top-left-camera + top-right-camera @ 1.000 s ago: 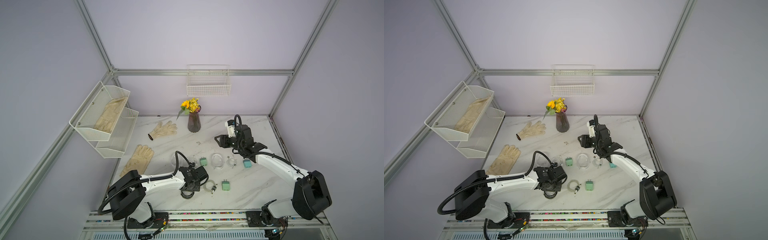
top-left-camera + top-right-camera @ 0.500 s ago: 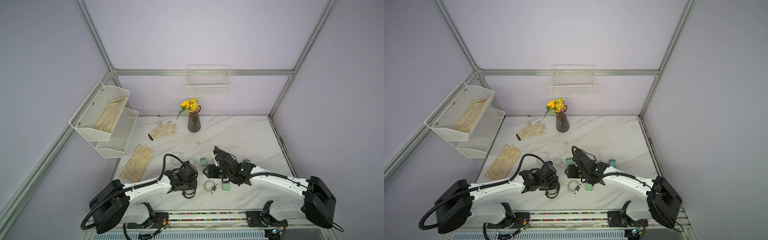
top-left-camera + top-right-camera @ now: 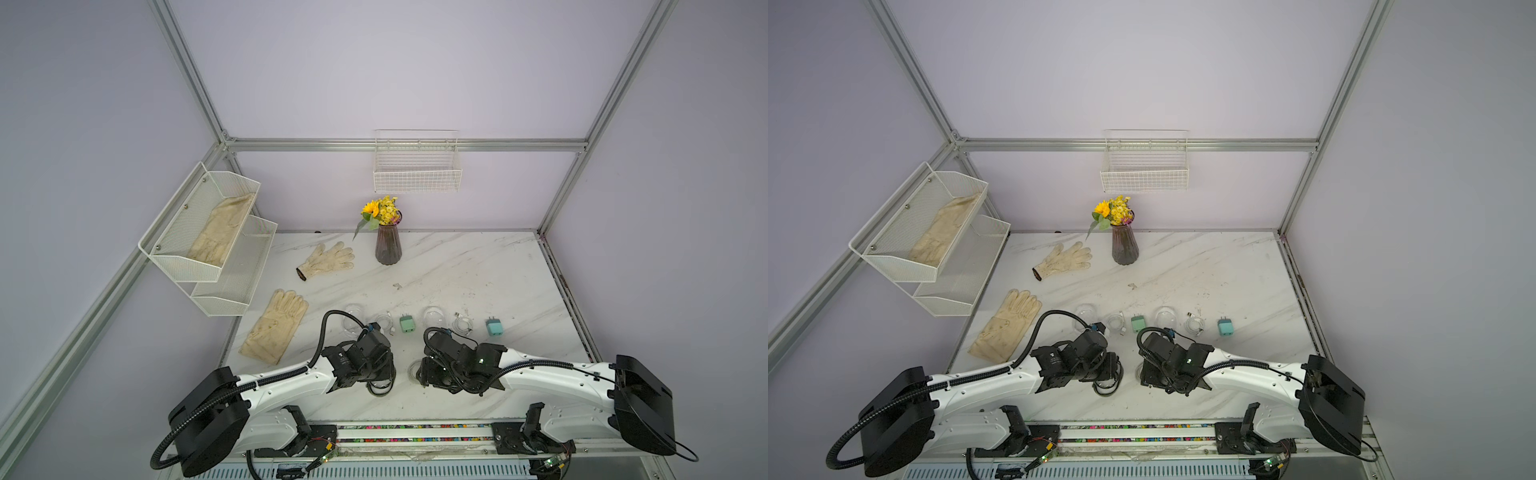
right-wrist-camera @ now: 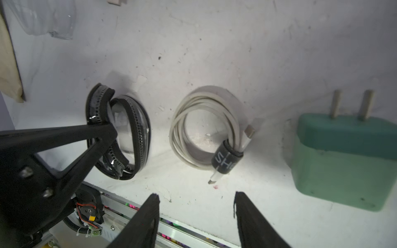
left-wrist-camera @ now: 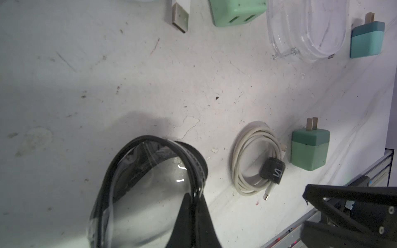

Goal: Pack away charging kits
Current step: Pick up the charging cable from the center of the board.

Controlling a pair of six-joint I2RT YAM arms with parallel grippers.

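Observation:
My left gripper (image 5: 193, 199) is shut on the black zipper rim of a clear case (image 5: 139, 193), which it holds tilted near the table's front edge. Beside it lie a coiled white cable (image 4: 178, 128) with a black band and a mint green adapter (image 4: 343, 161). My right gripper (image 4: 196, 196) hangs open just in front of that cable, touching nothing. Both top views show the right arm covering this adapter. Farther back in a row lie another mint adapter (image 3: 407, 324), a teal adapter (image 3: 493, 328) and two more coiled cables (image 3: 384, 324) (image 3: 462, 323).
Two more clear cases (image 3: 354, 313) (image 3: 433, 316) lie in the back row. Cream gloves (image 3: 276, 326) (image 3: 326, 262) lie at the left, and a flower vase (image 3: 387, 247) stands at the back. Wall shelves (image 3: 208, 237) hang at the left and a wire basket (image 3: 417, 180) on the back wall.
My right arm has swung from the back right down to the front centre, over the front cable. My left arm drew slightly toward the front edge, still holding the case.

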